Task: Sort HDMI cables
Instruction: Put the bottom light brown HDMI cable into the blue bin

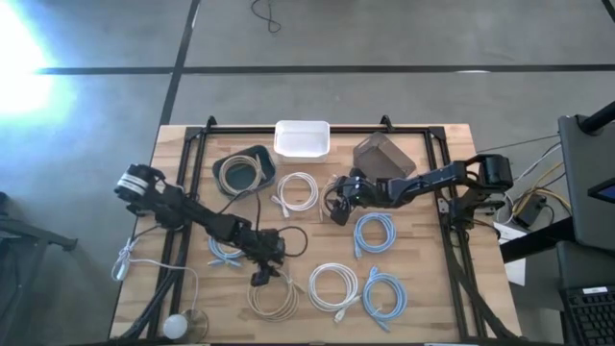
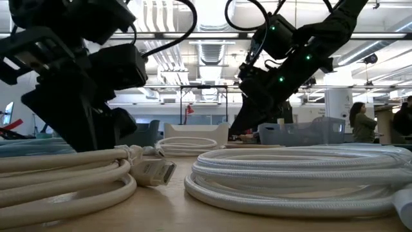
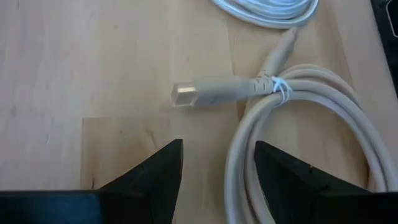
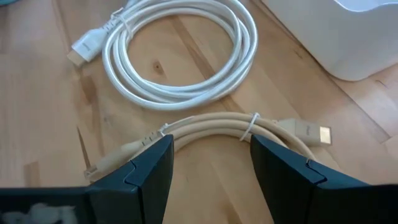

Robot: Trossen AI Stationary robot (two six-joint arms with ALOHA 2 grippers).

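Several coiled HDMI cables lie flat on the wooden table (image 1: pixel 432 288): light blue ones (image 1: pixel 373 234) (image 1: pixel 384 293) (image 1: pixel 226 252), white ones (image 1: pixel 298 191) (image 1: pixel 332 286) and two tan ones (image 1: pixel 273 298). Another coil sits in the dark blue bin (image 1: pixel 242 173). My left gripper (image 3: pixel 217 155) is open low over the near tan coil (image 3: pixel 298 93), its fingers either side of the coil's strands. My right gripper (image 4: pixel 211 149) is open at the table's middle (image 1: pixel 336 210), over a second tan coil (image 4: pixel 211 127) that runs across the gap between its fingers.
A white bin (image 1: pixel 302 137) and a brown box (image 1: pixel 382 154) stand at the far edge. A loose white cord with a round puck (image 1: pixel 178 325) lies at the near left corner. A white coil (image 4: pixel 180 56) lies just beyond the right gripper. Black frame rails (image 1: pixel 447 207) run along the table's sides.
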